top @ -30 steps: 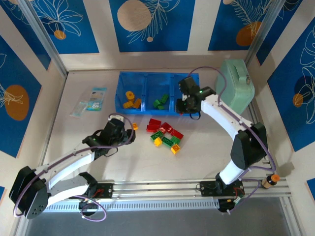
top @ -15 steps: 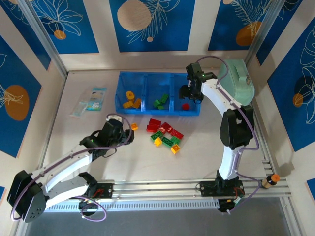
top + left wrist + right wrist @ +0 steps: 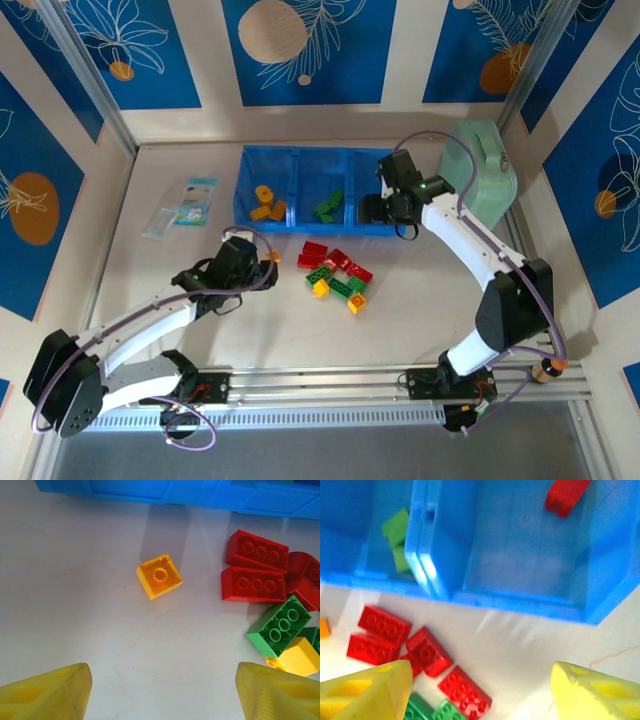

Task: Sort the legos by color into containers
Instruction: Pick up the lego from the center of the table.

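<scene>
So, both are wide open and empty. Left gripper point(image 3: 162, 692) hangs over a lone yellow brick point(image 3: 159, 576) just in front of the containers point(image 3: 290, 226), looks lined up to grab it. Right gripper point(image 3: 480, 690) hovers at the containers' right-end bin, one red brick point(image 3: 565, 495) inside; unsorted legos point(image 3: 335, 272) sit just in front.

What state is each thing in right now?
Left gripper: open, empty.
Right gripper: open, empty.
Left bin: holds yellow bricks.
Middle bin: holds green bricks.
Right bin: holds a red brick.
Loose bricks: unsorted on table.
Green case: shut.
</scene>
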`<state>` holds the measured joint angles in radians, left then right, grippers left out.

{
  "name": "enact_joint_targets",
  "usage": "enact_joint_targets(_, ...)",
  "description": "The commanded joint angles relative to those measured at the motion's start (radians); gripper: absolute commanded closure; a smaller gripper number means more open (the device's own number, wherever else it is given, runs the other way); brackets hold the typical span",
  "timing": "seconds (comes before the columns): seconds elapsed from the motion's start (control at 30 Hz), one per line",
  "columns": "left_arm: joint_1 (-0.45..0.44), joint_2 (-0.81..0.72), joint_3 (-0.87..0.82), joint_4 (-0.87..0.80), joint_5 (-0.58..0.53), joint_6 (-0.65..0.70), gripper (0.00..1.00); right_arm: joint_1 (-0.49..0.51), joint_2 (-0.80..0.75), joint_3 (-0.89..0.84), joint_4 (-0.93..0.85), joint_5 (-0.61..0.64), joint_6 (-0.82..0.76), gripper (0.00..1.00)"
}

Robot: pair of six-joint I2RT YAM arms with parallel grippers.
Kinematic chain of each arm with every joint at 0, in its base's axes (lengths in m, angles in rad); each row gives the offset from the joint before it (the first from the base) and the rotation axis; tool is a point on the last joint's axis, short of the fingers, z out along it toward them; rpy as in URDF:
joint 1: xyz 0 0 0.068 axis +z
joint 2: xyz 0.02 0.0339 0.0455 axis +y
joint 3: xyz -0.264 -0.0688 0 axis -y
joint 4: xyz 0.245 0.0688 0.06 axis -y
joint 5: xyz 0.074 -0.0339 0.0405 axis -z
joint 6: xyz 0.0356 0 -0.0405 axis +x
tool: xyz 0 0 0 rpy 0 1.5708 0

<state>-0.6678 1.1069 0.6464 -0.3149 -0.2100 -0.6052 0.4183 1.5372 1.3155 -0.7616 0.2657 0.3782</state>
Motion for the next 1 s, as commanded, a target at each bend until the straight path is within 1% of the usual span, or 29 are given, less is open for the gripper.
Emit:
enact_joint_targets(0.0,0.002,0.021,0.030,0.038,0.021,-0.018,0.24,0.029,-0.034,-0.077,0.013,-0.030,0.035,0.25)
enact_joint_targets(0.07,0.001,0.035,0.035,0.044,0.027,-0.020,0.24,0.051,-0.046,-0.127,0.028,-0.032,0.047,0.22)
enact_joint_targets(0.17,0.001,0.048,0.036,0.051,0.040,-0.020,0.24,0.082,-0.043,-0.190,0.058,-0.060,0.065,0.20)
enact_joint_targets(0.27,-0.001,0.045,0.037,0.054,0.050,-0.002,0.24,0.111,-0.008,-0.222,0.082,-0.078,0.075,0.20)
enact_joint_targets(0.5,-0.001,-0.031,0.006,0.048,0.055,0.027,0.25,0.169,0.108,-0.201,0.089,-0.087,0.037,0.18)
enact_joint_targets(0.6,-0.002,-0.067,-0.013,0.048,0.060,0.033,0.25,0.181,0.154,-0.181,0.078,-0.065,0.023,0.18)
enact_joint_targets(0.73,-0.003,-0.095,-0.027,0.045,0.065,0.039,0.25,0.191,0.201,-0.164,0.075,-0.049,0.007,0.20)
enact_joint_targets(0.8,-0.004,-0.100,-0.028,0.042,0.062,0.042,0.25,0.196,0.222,-0.153,0.067,-0.021,0.007,0.21)
enact_joint_targets(0.97,-0.004,-0.092,-0.033,0.048,0.057,0.045,0.25,0.197,0.274,-0.135,0.061,0.032,0.000,0.29)
